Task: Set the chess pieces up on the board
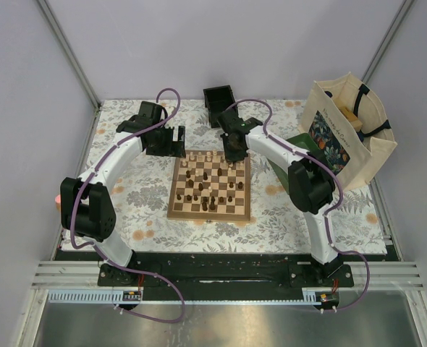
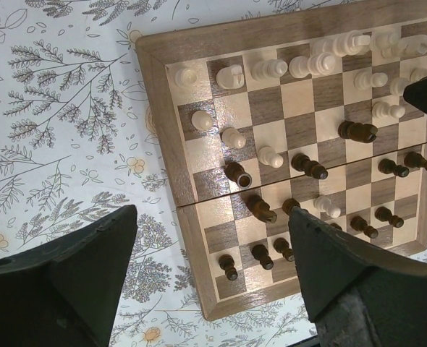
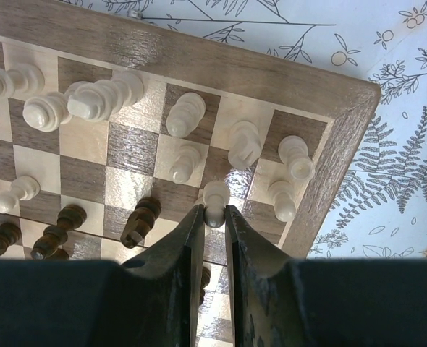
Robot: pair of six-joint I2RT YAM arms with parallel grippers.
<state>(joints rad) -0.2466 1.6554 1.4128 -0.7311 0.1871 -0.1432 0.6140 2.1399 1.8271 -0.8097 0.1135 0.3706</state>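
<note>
The board lies mid-table with pale and dark chess pieces scattered across its squares. My right gripper is shut on a pale pawn, which stands over a square near the board's far right corner. Other pale pieces stand in two loose rows beyond it, and a dark piece stands just to its left. My left gripper hangs open and empty above the board's left edge. Its right finger covers some dark pieces. In the top view the right gripper is over the far rows and the left gripper is off the far left corner.
A small black box stands just beyond the board's far edge. A cream tote bag stands at the far right, with a green tray partly under the right arm. A floral cloth covers the table.
</note>
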